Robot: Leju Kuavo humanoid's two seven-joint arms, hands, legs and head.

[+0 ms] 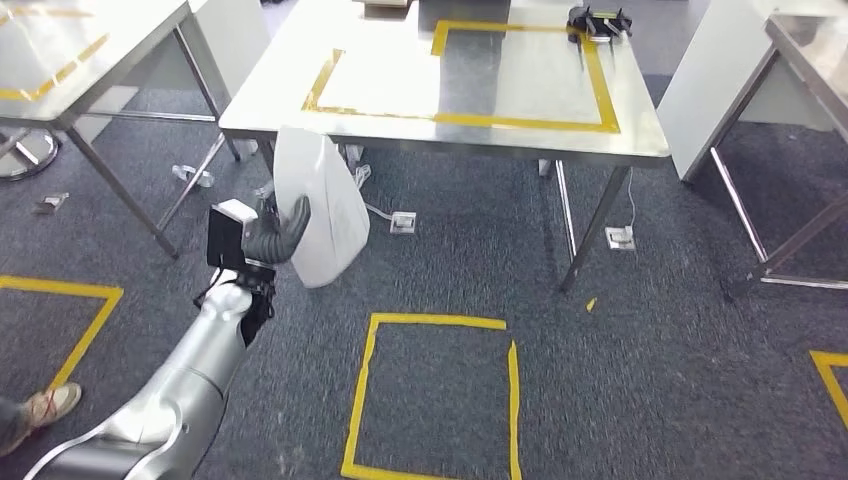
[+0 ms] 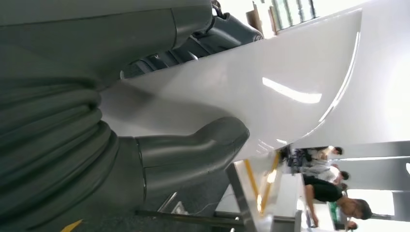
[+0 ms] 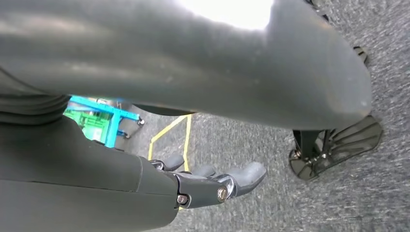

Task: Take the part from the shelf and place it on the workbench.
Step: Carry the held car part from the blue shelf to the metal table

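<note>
My left hand (image 1: 272, 236) grips a white curved plastic part (image 1: 322, 212), held upright in front of the steel workbench (image 1: 640, 135). The part's upper end overlaps the workbench's near edge in the head view. In the left wrist view the thick grey thumb (image 2: 193, 150) presses on one face of the white part (image 2: 270, 92) and the dark fingers (image 2: 212, 34) wrap its other side. My right hand (image 3: 212, 186) hangs over the grey carpet with its fingers apart and nothing in them.
Yellow tape marks a rectangle (image 1: 470, 118) on the workbench top. A black device (image 1: 598, 21) sits at its far right corner. A yellow taped square (image 1: 432, 395) lies on the carpet ahead. Other steel tables (image 1: 60, 100) stand left and right. A person's shoe (image 1: 45, 405) shows bottom left.
</note>
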